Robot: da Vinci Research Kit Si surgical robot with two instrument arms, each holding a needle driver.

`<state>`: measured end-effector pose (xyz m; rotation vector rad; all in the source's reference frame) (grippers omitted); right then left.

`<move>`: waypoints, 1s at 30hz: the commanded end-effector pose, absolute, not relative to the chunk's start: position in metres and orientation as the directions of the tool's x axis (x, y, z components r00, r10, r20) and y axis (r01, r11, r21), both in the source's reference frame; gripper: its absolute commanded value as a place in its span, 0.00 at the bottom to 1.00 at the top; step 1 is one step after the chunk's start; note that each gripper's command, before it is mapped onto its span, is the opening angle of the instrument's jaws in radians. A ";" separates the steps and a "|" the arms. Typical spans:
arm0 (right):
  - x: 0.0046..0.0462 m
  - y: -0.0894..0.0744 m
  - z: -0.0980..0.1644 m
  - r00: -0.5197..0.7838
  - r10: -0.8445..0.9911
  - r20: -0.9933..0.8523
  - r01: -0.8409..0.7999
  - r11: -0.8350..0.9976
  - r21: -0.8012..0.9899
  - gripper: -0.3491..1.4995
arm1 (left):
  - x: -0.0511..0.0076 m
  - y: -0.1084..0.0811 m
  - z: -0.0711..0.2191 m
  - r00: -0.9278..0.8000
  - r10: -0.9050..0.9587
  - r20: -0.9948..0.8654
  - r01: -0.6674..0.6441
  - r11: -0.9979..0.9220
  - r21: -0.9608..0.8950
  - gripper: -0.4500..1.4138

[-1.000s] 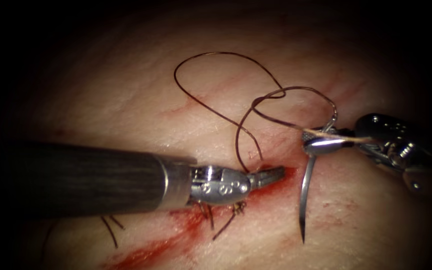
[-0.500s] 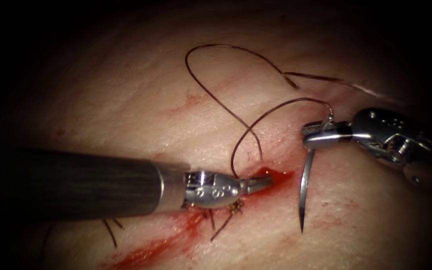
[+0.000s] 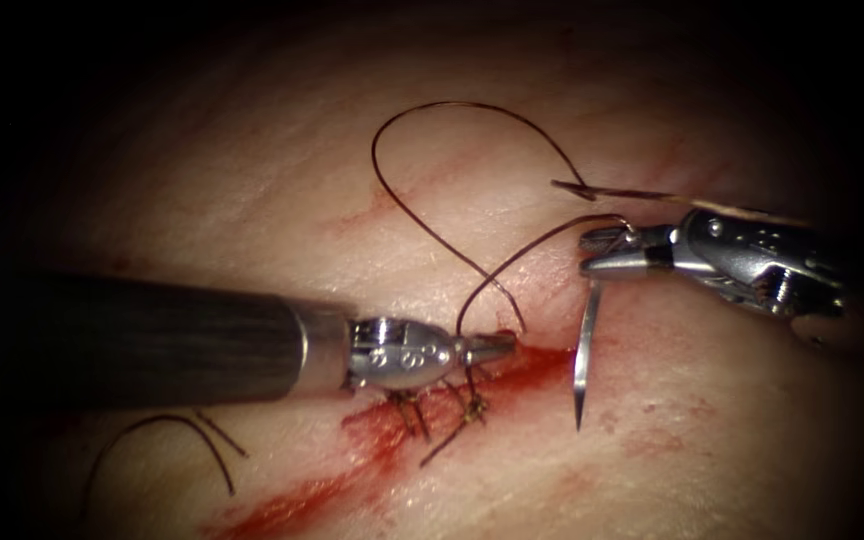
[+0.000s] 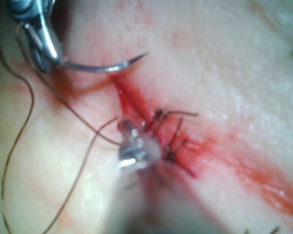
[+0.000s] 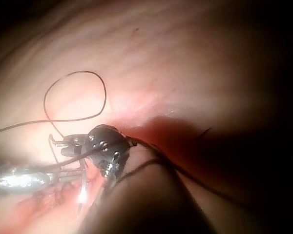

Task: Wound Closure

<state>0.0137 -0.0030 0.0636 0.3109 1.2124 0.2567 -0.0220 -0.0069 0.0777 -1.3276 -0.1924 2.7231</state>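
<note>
Right arm's tool (image 3: 592,252), bright steel coming in from the frame's right, is pinching the curved needle (image 3: 582,345) near its thread end; the slim, shiny needle is hanging free above the tissue (image 3: 252,200), point down, just right of the cut (image 3: 512,365). Left arm's tool (image 3: 497,348), on its dark grained shaft, is sitting with jaws pressed together at the cut's upper end, holding nothing I can make out. Dark wiry thread (image 3: 432,130) is looping across the pale, glistening tissue in the upper middle. Red fluid (image 3: 302,495) is streaking toward the lower left.
</note>
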 end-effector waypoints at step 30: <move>0.0184 -0.002 0.068 0.368 0.034 -0.929 0.062 0.996 0.061 0.00 | -0.0223 -0.009 0.079 -0.619 0.155 -0.770 -0.014 -0.982 -0.186 0.00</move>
